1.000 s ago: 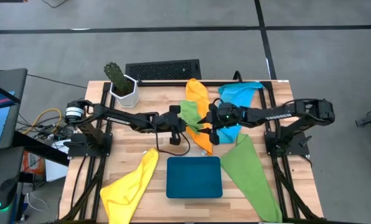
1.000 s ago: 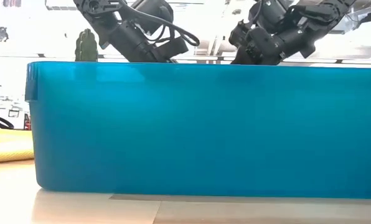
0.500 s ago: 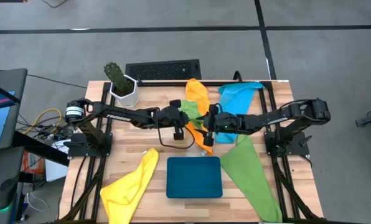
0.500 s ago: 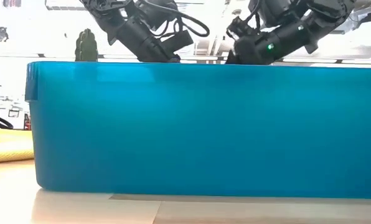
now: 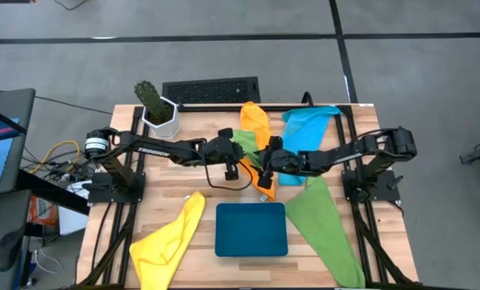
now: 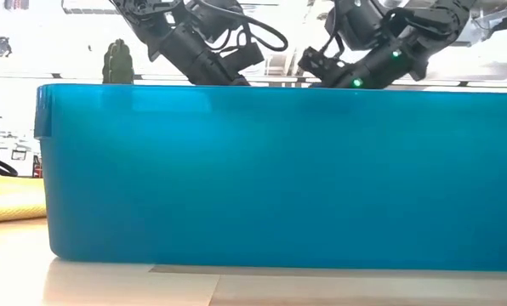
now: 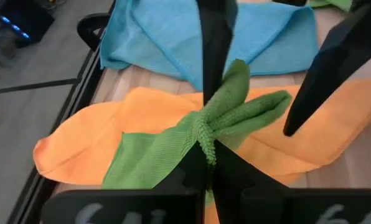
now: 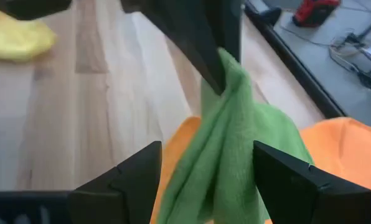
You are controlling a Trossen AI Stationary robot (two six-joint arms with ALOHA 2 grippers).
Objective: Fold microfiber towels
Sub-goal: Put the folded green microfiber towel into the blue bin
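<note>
Both grippers at the small green towel [image 5: 246,145]: left gripper [image 5: 242,159] clenched on it, right gripper [image 5: 264,163] nearer than before, jaws released.

Soft, nubby cloth green towel [image 7: 226,118]; smooth matt orange towel [image 7: 79,137]; pale grained wood worktop [image 8: 79,99]; glossy teal plastic tray [image 6: 270,170].

Two dark jointed arms, black looping cables, white lettering on forearms, small green indicator lights
</note>
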